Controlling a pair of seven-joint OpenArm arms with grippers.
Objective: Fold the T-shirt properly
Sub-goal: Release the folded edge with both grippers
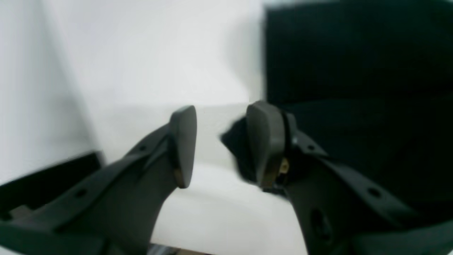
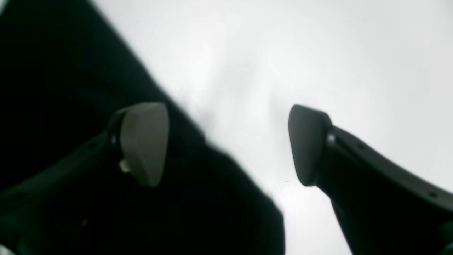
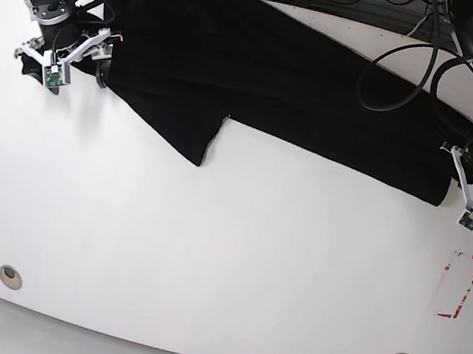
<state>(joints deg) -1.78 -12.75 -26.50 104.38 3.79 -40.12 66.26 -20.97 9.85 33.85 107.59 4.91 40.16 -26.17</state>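
Presently I see the T-shirt (image 3: pixel 262 81) flat across the worktop (image 3: pixel 203 263); right claw (image 2: pixel 226 145) and left claw (image 1: pixel 221 145) stand apart at its ends, gripping nothing.

The left gripper (image 1: pixel 219 145) sits at the far right of the base view, wrist bent down, jaws parted with a clear gap between the fingers (image 1: pixel 184 145). The right gripper (image 2: pixel 226 145) sits at the far left of the base view, also angled down, its jaws spread wide, nothing between the pads (image 2: pixel 145 141).
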